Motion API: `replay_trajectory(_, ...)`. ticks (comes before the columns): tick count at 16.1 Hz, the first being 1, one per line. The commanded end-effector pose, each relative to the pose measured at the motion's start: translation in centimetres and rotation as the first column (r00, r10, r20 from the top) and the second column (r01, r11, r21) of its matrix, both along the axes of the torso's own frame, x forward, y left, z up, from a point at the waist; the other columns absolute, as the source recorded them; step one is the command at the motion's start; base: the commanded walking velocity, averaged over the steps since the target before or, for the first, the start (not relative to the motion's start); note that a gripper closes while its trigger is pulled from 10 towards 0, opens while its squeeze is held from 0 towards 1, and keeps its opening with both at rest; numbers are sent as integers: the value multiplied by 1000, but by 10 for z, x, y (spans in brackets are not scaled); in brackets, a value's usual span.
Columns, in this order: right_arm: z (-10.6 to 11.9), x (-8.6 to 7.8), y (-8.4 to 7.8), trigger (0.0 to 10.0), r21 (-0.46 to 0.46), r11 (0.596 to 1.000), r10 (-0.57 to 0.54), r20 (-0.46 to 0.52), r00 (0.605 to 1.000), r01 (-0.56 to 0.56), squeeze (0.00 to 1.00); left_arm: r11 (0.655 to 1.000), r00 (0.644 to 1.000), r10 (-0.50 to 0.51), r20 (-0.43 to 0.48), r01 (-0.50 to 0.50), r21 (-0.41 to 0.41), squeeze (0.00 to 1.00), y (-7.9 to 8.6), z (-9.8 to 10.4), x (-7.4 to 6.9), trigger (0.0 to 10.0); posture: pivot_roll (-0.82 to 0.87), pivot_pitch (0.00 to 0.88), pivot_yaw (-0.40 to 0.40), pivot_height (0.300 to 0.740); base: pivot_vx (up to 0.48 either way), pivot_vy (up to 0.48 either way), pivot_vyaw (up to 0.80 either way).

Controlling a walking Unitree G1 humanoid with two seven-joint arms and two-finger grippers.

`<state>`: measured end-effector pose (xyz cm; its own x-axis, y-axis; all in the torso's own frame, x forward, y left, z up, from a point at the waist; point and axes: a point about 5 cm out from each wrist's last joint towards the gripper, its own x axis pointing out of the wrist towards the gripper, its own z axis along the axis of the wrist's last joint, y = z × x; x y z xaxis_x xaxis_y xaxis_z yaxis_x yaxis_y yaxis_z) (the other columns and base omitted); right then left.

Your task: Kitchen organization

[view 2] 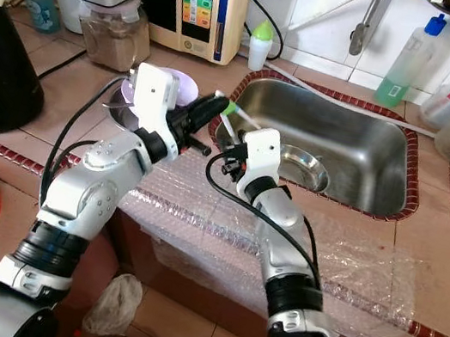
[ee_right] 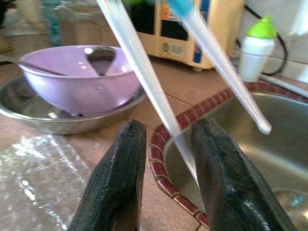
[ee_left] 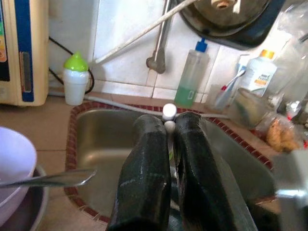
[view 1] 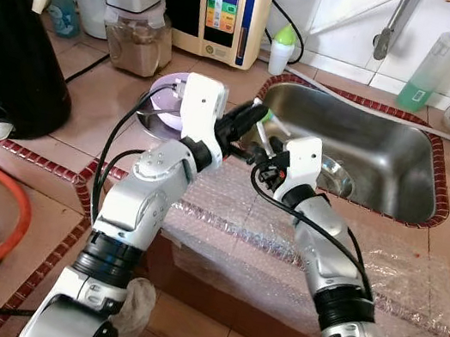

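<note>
Beside sink (view 1: 398,177), purple bowl (ee_right: 82,77), soap bottle (view 1: 432,67)

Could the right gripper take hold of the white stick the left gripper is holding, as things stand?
Probably yes. The right gripper is open, and one white stick already runs down between its fingers, nothing blocking. The left gripper is shut on white sticks above the sink, so it must release afterwards.

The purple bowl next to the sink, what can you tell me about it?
The purple bowl is a smooth, glossy lilac bowl, plastic by the look of it. It sits upright inside a wider, shallow metal dish on the tiled counter, left of the sink. A metal spoon rests in it, handle over the rim.
</note>
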<state>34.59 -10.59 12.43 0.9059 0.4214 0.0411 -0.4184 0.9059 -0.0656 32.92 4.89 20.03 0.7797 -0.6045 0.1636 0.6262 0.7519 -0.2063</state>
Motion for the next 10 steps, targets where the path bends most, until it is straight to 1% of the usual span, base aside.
replay_trajectory(1, 0, 2, -3, 157, -7, 999, -42, 17, 999, 42, 0, 1000, 1000, -4, 4, 4, 0, 0, -2, 2, 1, 0, -9, 0, 45, 740, 0, 0, 0)
replay_trajectory(2, 0, 3, -3, 0, 16, 998, -62, 13, 998, 62, 0, 1000, 1000, -9, -5, 9, 0, 0, -3, 1, 0, 0, -9, 0, 45, 740, 0, 0, 0)
replay_trajectory(3, 3, 5, -2, 0, -11, 997, -71, 43, 997, 71, 0, 1000, 1000, -15, -19, 15, 6, 0, -4, -3, 0, 0, -8, 0, 42, 740, 0, 0, 0)
replay_trajectory(4, 4, 6, -3, 549, -24, 996, -81, 56, 995, 82, 0, 1000, 1000, -18, -22, 18, 8, 0, -4, -4, 0, 0, -7, 0, 39, 740, 0, 0, 0)
replay_trajectory(5, 5, 7, -6, 2510, -39, 994, -99, 73, 992, 102, 0, 1000, 1000, -19, -23, 19, 9, 0, -5, -5, 0, 0, -6, 0, 37, 740, 0, 0, 0)
replay_trajectory(7, 7, 10, -11, 3373, -51, 989, -134, 94, 987, 139, 0, 1000, 999, -22, -29, 23, 13, 0, -6, -6, -1, 0, -4, 0, 36, 740, 0, 0, 0)
replay_trajectory(8, 6, 11, -12, 3882, -40, 989, -137, 82, 987, 141, 0, 999, 999, -29, -31, 30, 13, 0, -7, -7, -2, 0, -4, 0, 35, 740, 0, 0, 0)
replay_trajectory(9, 5, 12, -12, 3647, -37, 989, -140, 78, 987, 144, 0, 999, 999, -37, -34, 37, 13, 0, -8, -7, -3, 0, -4, 0, 35, 740, 0, 0, 0)
replay_trajectory(10, 5, 12, -10, 0, -36, 989, -143, 77, 987, 146, 0, 999, 998, -48, -39, 49, 15, 0, -9, -9, -4, 0, -4, 0, 36, 740, 0, 0, 0)
